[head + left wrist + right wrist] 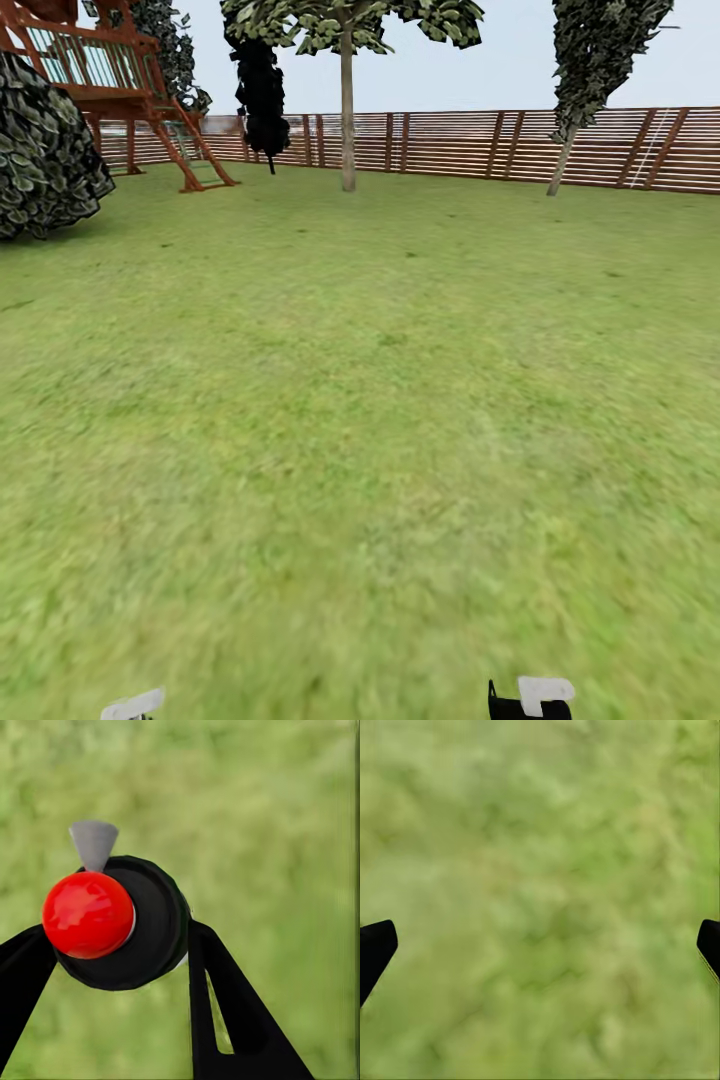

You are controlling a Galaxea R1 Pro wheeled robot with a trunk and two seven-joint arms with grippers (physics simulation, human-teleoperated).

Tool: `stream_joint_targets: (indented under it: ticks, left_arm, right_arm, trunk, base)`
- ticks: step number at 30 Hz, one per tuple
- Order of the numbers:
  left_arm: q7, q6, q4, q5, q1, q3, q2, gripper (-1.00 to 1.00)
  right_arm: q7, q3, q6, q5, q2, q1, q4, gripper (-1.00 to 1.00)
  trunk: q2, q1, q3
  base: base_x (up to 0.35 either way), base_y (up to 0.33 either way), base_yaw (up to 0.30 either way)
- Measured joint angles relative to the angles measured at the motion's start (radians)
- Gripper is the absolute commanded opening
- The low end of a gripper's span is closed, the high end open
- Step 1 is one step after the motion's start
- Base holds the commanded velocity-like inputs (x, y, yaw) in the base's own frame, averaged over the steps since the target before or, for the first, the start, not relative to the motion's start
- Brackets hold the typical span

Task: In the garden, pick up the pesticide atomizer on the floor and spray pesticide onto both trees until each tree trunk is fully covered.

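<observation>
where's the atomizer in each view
Head view: nothing I can identify as the atomizer; just small white and black bits at the bottom edge.
Left wrist view: the atomizer, black body with a red cap and grey nozzle, sits left of centre between the left gripper fingers.
Right wrist view: not in it; the right gripper is open over grass.
Shared landmark: the green lawn.

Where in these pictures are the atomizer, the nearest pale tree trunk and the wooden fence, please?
atomizer [88, 913]: left wrist view, red top.
tree trunk [347, 120]: head view, mid-trunk.
wooden fence [450, 145]: head view, slats right of trunk.
</observation>
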Motion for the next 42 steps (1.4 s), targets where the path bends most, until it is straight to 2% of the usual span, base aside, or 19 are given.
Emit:
stream_joint_targets:
  ticks: [42]
  left_arm:
    - [0.0, 0.0, 0.0, 0.0, 0.0, 0.0, 0.0, -1.0]
  right_arm:
    - [0.0, 0.0, 0.0, 0.0, -0.001, 0.0, 0.0, 1.0]
  trunk:
    - [0.0, 0.0, 0.0]
  base:
    - [0.336, 0.0, 0.0]
